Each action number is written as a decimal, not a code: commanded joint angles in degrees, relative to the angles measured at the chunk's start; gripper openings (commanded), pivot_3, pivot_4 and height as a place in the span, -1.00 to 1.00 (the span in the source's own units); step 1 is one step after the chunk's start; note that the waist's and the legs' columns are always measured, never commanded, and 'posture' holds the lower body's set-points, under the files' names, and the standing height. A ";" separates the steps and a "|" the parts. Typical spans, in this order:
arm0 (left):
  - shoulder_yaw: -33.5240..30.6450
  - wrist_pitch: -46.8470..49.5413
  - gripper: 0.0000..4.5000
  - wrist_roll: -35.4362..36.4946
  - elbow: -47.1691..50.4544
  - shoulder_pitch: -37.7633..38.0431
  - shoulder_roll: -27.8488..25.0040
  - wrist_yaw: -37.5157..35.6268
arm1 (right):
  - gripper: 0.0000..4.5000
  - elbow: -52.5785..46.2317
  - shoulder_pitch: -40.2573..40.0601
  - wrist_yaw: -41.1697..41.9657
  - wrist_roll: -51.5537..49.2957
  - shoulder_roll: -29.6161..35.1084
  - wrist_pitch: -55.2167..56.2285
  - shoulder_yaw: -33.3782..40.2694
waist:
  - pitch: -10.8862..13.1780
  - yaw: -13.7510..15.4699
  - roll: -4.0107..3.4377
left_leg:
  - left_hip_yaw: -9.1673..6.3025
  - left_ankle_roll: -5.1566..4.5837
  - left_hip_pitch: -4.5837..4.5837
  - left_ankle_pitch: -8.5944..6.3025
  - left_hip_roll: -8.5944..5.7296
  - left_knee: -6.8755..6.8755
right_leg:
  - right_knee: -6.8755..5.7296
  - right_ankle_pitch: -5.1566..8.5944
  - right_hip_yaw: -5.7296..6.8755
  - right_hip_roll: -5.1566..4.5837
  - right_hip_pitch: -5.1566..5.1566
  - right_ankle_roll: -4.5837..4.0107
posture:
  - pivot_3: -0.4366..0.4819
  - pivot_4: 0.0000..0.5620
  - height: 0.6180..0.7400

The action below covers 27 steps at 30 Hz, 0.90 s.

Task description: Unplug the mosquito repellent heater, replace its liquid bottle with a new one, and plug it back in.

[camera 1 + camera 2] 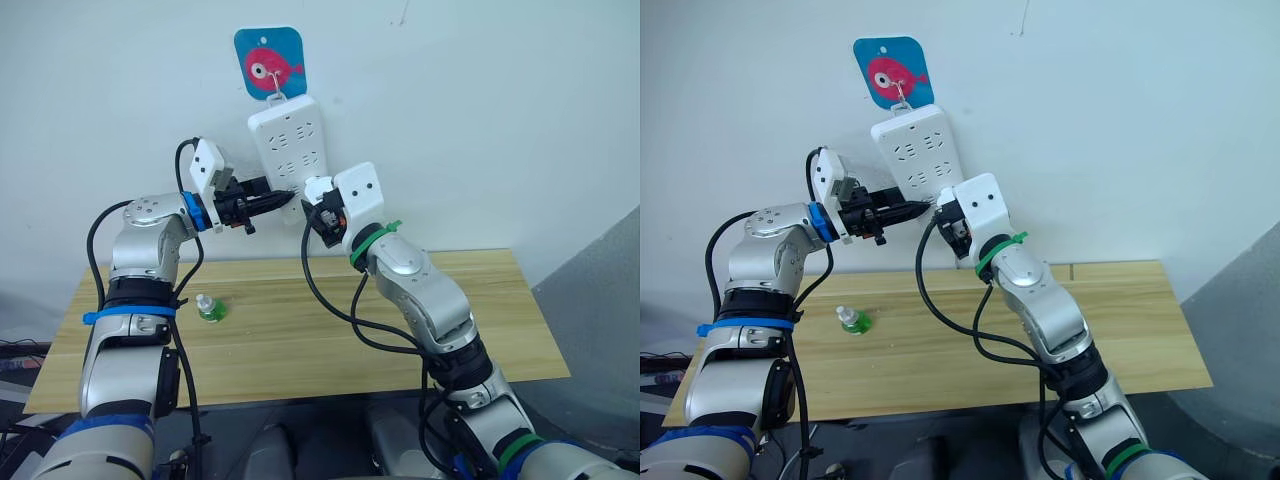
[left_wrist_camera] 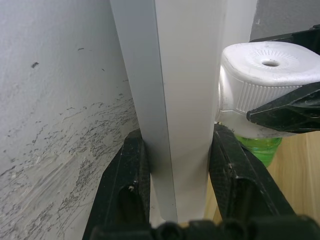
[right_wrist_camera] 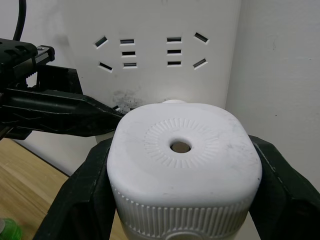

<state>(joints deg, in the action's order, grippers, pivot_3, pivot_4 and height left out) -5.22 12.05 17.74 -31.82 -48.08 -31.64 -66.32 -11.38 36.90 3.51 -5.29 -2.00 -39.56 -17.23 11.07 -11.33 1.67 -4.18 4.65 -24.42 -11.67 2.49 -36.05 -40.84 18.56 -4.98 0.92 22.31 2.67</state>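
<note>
The white mosquito repellent heater sits against the lower face of the white power strip on the wall, its prongs hidden. My right gripper is shut on the heater, one black finger on each side. Its liquid bottle shows green under the heater. My left gripper is shut on the strip's lower end, clamping its left edge front to back just beside the heater. The new one, a green bottle with a white cap, stands on the wooden table at the left, below my left arm.
The strip hangs from a hook on a blue plaque with a pink fish. The table stands against the white wall. A black cable loops from my right wrist down over the table's middle.
</note>
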 commanded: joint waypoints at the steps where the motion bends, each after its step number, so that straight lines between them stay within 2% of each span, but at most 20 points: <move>1: 0.26 -1.64 -0.43 -0.49 1.87 -0.20 -0.25 0.68 | 0.32 -10.31 -1.60 0.56 -0.99 0.00 -4.19 1.44 | 0.00 0.10 -0.01 | -0.02 0.00 -0.01 0.00 0.00 0.01 | 0.01 0.00 0.01 0.00 0.00 0.00 | -0.60 -0.39 0.75; 8: -0.31 -2.90 -0.43 -1.04 0.67 0.75 -1.06 2.05 | 0.32 -25.64 -6.44 3.24 -4.83 3.30 -16.60 2.83 | 0.03 0.02 -0.05 | -0.29 0.00 -0.28 0.00 0.01 0.01 | 0.09 0.07 -0.05 -0.02 0.04 0.06 | -0.63 -0.38 0.75; 12: -0.68 -4.02 -0.43 -1.49 1.37 2.26 -1.94 3.18 | 0.32 -27.73 -6.84 3.74 -6.43 3.25 -19.04 4.76 | 0.03 -0.43 -0.06 | -0.25 0.02 -0.14 0.03 -0.06 -0.04 | -0.04 0.07 -0.10 0.05 0.02 0.07 | -0.63 -0.38 0.75; 16: -2.77 -2.19 -0.43 0.27 4.88 5.49 -3.51 3.97 | 0.32 -27.49 -6.74 3.48 -8.07 2.11 -18.75 9.70 | 0.03 -1.43 -0.06 | -0.20 0.00 -0.02 0.08 -0.03 -0.04 | -0.11 0.15 -0.20 0.11 -0.03 0.22 | -0.61 -0.39 0.75; 17: -2.59 -3.14 -0.18 0.01 6.23 6.97 -4.39 3.11 | 0.32 -27.38 -6.55 3.50 -8.33 2.28 -18.70 10.49 | 0.03 -1.59 -0.06 | -0.17 0.00 -0.02 0.08 -0.02 -0.04 | -0.11 0.14 -0.23 0.11 -0.03 0.20 | -0.61 -0.39 0.75; 19: -2.21 -4.10 -0.03 -0.14 10.59 10.99 -6.53 1.62 | 0.32 -27.31 -6.23 3.58 -8.70 2.69 -18.70 11.76 | 0.03 -2.50 -0.08 | -0.12 0.00 0.00 0.08 0.00 -0.01 | -0.11 0.09 -0.29 0.11 -0.02 0.12 | -0.61 -0.39 0.75; 23: -3.72 -4.52 0.53 1.28 21.34 19.10 -10.18 1.22 | 0.32 -27.66 -6.25 3.77 -10.08 2.48 -19.13 14.54 | 0.05 -2.87 -0.11 | -0.11 0.00 0.02 0.07 0.11 0.14 | -0.11 0.07 -0.33 0.08 0.03 -0.01 | -0.59 -0.39 0.75; 26: -4.33 -4.27 0.97 3.07 30.66 24.79 -13.34 -1.24 | 0.32 -27.99 -6.62 3.89 -11.65 2.24 -18.98 17.32 | 0.06 -2.74 -0.12 | -0.19 0.01 -0.07 0.07 0.16 0.19 | -0.04 0.09 -0.35 0.01 0.07 -0.04 | -0.50 -0.42 0.75; 27: -4.47 -3.17 1.00 4.26 33.87 25.62 -13.70 -1.26 | 0.32 -28.09 -6.76 3.47 -13.12 0.93 -19.20 19.32 | 0.06 -2.48 -0.13 | -0.20 0.01 -0.07 0.07 0.17 0.19 | -0.05 0.09 -0.35 0.01 0.07 -0.04 | -0.47 -0.43 0.75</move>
<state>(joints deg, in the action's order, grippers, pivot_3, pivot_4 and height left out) -7.36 8.43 19.31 -4.45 -22.72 -44.06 -67.05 -36.35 29.84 7.30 -15.87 0.50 -59.35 -0.82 11.14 -13.81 1.54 -4.38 4.66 -24.49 -11.60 2.65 -35.86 -40.89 18.66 -5.32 0.93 22.38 2.62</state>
